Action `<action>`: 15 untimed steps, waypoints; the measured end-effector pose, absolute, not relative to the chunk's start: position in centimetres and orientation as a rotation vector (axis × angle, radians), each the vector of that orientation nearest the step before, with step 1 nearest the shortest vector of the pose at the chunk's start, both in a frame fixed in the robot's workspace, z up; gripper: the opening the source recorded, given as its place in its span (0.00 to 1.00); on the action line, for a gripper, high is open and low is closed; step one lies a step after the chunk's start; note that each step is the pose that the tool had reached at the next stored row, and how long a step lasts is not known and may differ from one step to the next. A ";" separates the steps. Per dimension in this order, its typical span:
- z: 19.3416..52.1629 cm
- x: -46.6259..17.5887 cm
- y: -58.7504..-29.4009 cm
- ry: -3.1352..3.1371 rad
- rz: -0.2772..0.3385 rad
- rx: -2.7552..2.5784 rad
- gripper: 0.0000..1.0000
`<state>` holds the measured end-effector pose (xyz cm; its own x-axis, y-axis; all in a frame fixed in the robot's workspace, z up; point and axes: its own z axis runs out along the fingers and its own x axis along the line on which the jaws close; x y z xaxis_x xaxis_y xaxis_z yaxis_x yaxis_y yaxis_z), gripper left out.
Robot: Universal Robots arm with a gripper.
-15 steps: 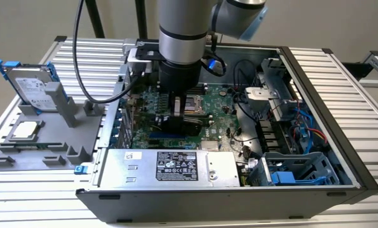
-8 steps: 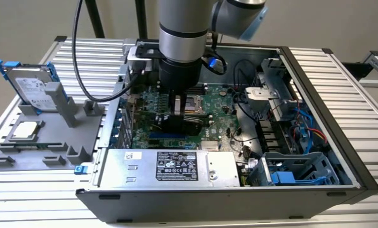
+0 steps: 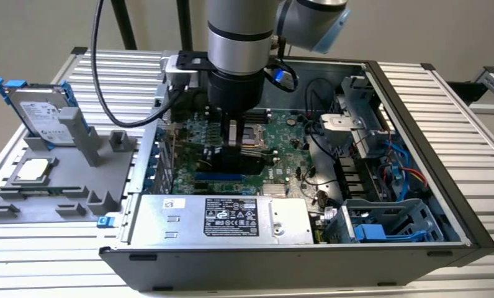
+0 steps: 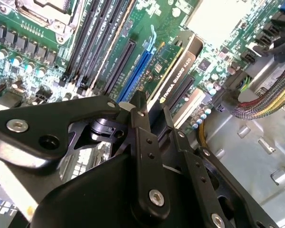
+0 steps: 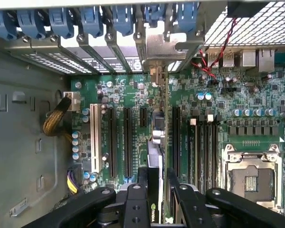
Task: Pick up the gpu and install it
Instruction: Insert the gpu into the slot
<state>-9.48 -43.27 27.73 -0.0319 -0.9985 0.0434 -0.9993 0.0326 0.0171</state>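
My gripper (image 3: 234, 144) reaches down into the open computer case (image 3: 413, 118) and is shut on the gpu (image 3: 240, 162), a black card standing on edge over the green motherboard (image 3: 288, 155). In the second wrist view the gpu (image 4: 176, 71) shows its green board and black shroud between my fingers (image 4: 141, 124), right above the long expansion slots (image 4: 133, 71). In the first wrist view the gpu (image 5: 156, 142) is seen edge-on, running from my gripper (image 5: 157, 179) to its silver end bracket (image 5: 160, 47) at the case's rear slot openings. I cannot tell whether its lower edge sits in a slot.
A silver hard drive (image 3: 44, 115) in a blue-tabbed caddy stands on a grey fixture (image 3: 56, 186) at the exterior view's left. Inside the case are the power supply (image 3: 230, 217), the processor socket (image 5: 251, 178), bundled cables (image 4: 268, 99) and a blue drive cage (image 3: 380, 233).
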 end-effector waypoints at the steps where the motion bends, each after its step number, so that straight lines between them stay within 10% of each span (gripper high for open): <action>1: 27.7 -9.5 -43.3 -2.227 0.037 2.163 0.00; 15: 27.7 -10.4 -43.3 -2.258 0.149 2.228 0.00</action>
